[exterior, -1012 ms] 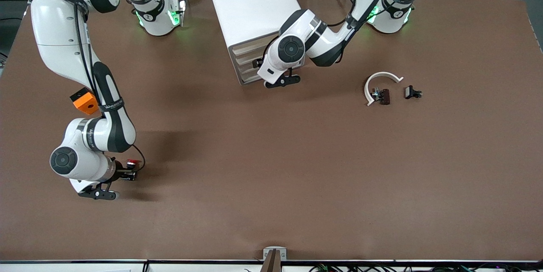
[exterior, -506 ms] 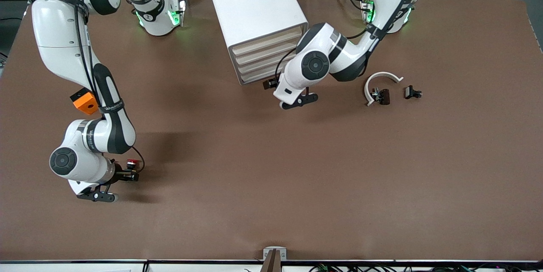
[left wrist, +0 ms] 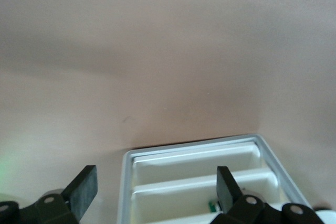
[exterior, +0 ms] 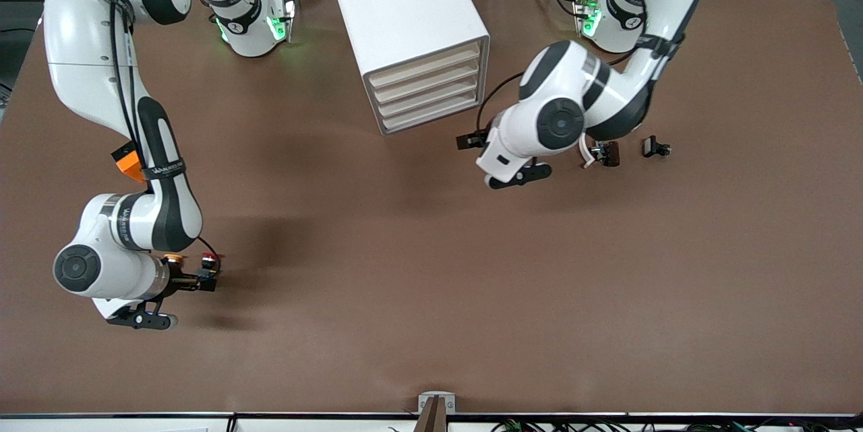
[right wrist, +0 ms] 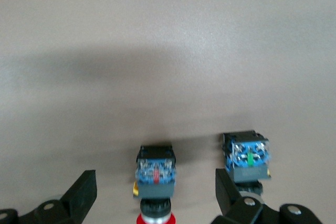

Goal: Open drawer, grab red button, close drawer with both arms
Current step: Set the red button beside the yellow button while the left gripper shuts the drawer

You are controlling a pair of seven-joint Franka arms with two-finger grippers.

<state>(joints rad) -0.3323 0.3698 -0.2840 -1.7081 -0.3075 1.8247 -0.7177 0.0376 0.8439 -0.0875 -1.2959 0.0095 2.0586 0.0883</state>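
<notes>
The white cabinet (exterior: 404, 7) stands at the middle of the table near the bases; all four cream-fronted drawers (exterior: 431, 85) look pushed in. My left gripper (exterior: 470, 141) is open and empty, off the cabinet's front toward the left arm's end. The left wrist view shows the cabinet front (left wrist: 194, 166) between the spread left gripper (left wrist: 156, 179). The red-capped button (exterior: 210, 258) lies on the table. My right gripper (exterior: 202, 277) is open with a finger on either side of it, not touching. In the right wrist view the button (right wrist: 155, 174) lies between the fingers of the right gripper (right wrist: 155, 182).
A like button with an orange-yellow cap (exterior: 174, 258) lies beside the red one, by one finger (right wrist: 248, 157). An orange cube (exterior: 129, 162) is partly hidden by the right arm. A white curved piece (exterior: 585, 154) and two small dark parts (exterior: 610, 152) (exterior: 655, 147) lie by the left arm.
The left arm has drawn away from the cabinet front toward its own end of the table. The right gripper has shifted a little, uncovering the orange-yellow cap.
</notes>
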